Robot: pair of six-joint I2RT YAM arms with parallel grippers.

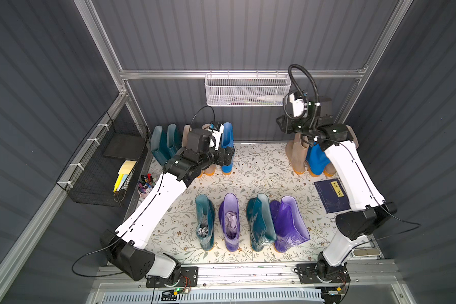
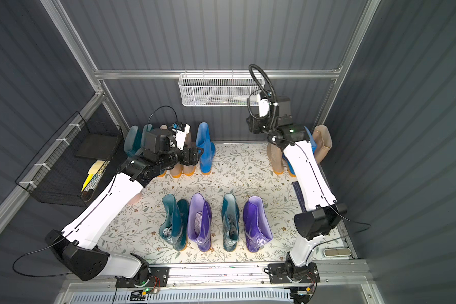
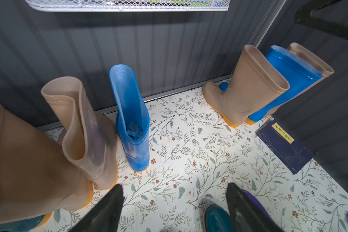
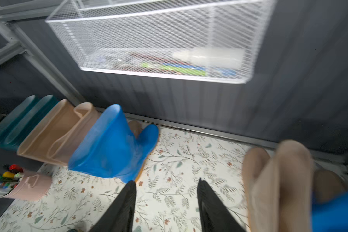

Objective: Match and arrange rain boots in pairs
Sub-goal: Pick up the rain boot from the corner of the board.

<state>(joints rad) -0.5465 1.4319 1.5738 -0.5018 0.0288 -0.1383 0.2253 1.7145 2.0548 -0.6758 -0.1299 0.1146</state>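
The rain boots [image 1: 290, 223] are glossy rubber, the basket [image 1: 245, 92] metal mesh.

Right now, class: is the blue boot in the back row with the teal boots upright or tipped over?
Upright. The blue boot stands on its orange sole on the floral mat, open top pointing up.

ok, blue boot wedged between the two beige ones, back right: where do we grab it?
Top rim of the blue boot, one jaw inside the shaft, coming from above. Beige boots flank it on both sides, so only the open cuff is free. It leans with them, so probably tilt the approach to match.
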